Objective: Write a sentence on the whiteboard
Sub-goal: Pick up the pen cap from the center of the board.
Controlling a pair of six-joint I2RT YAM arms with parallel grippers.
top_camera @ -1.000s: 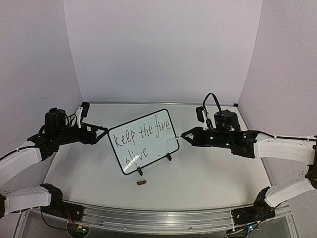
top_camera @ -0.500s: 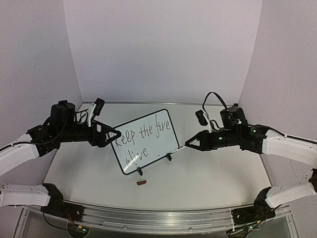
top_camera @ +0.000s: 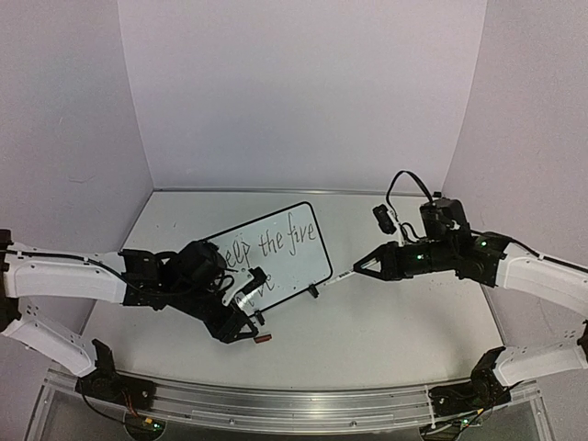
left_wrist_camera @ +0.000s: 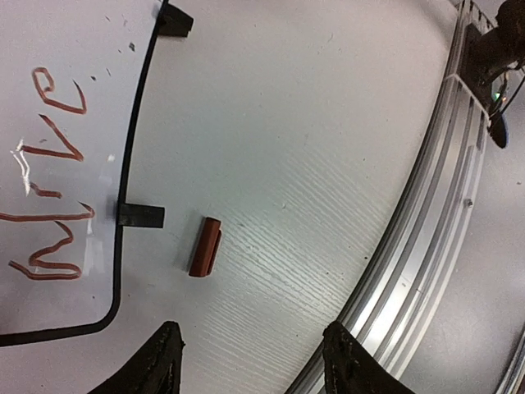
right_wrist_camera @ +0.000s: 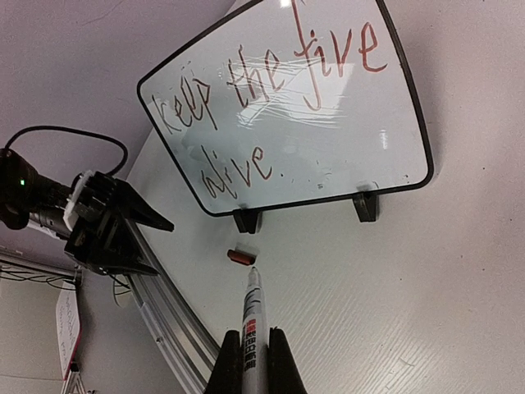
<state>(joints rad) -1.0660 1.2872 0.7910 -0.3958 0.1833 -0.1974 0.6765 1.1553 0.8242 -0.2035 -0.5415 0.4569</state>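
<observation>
Top: whiteboard [top_camera: 296,250] stands tilted on its feet between the arms, sentence [top_camera: 287,241] looks finished. Light, stiff, tippy; take it by the rim. Left gripper [top_camera: 241,323] is low at the board's near corner.
Left wrist: jaws apart over a brown cap [left_wrist_camera: 205,246], probably the marker's, beside a board foot.
Right wrist: right gripper [right_wrist_camera: 250,351] is clamped on the uncapped marker [right_wrist_camera: 252,308].
</observation>
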